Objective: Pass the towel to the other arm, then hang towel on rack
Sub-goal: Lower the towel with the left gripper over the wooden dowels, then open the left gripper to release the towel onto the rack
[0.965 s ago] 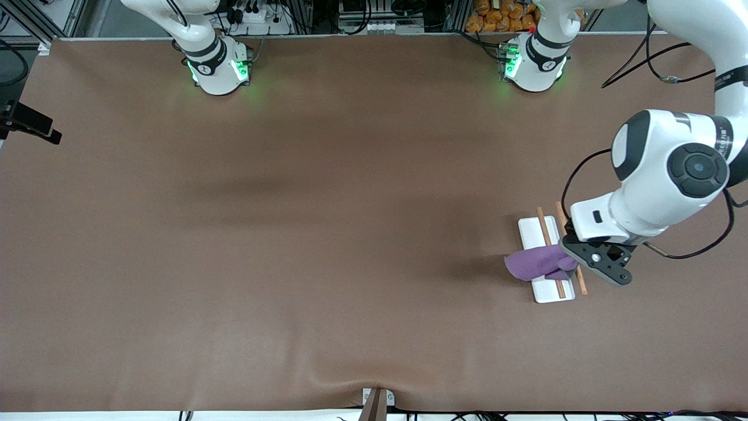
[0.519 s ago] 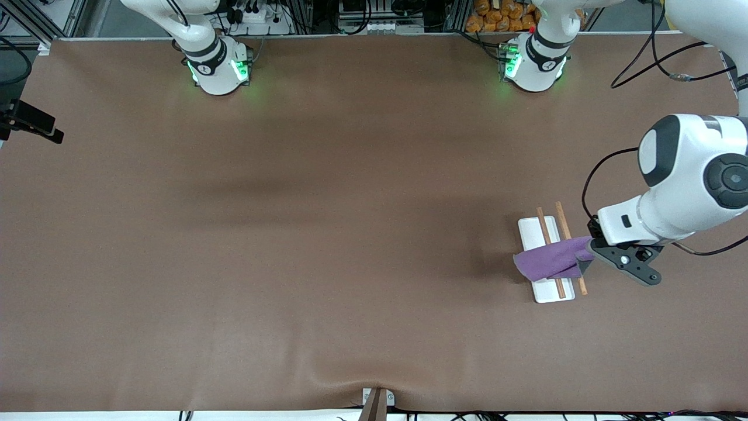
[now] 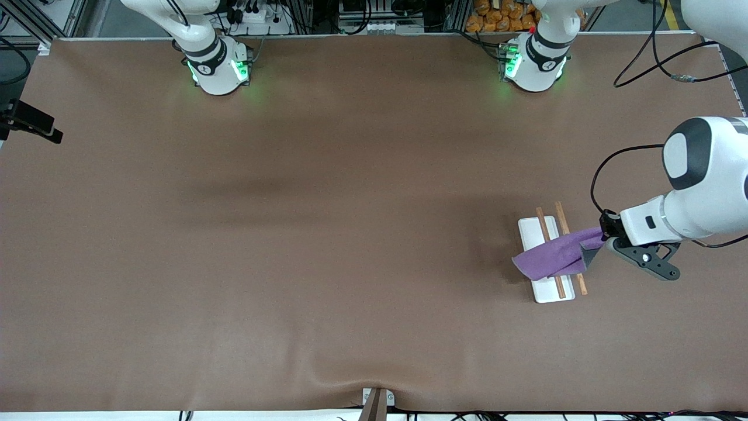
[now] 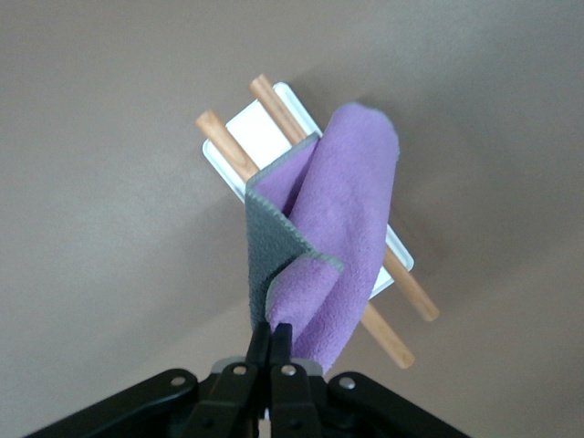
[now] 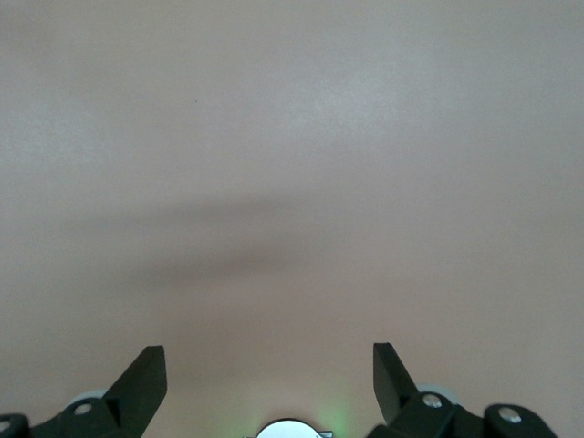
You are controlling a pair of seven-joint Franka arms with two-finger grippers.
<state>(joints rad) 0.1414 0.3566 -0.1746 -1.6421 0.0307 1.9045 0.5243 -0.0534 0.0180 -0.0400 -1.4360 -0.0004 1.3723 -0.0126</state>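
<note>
The purple towel lies draped across the two brown rods of the white rack, toward the left arm's end of the table. One end stretches up to my left gripper, which is shut on the towel's corner just off the rack's edge. In the left wrist view the towel hangs folded over the rack, its grey underside showing, and runs into the left gripper. My right gripper is open and empty over bare table; the right arm's base and the gripper's fingers show in the front view.
The brown mat covers the table. My black right gripper is at the right arm's end. Cables trail near the left arm's base. A small bracket sits at the edge nearest the camera.
My left gripper has moved away from the rack toward the left arm's end of the table, pulling the towel's end out taut across the rods. The right arm has not moved.
</note>
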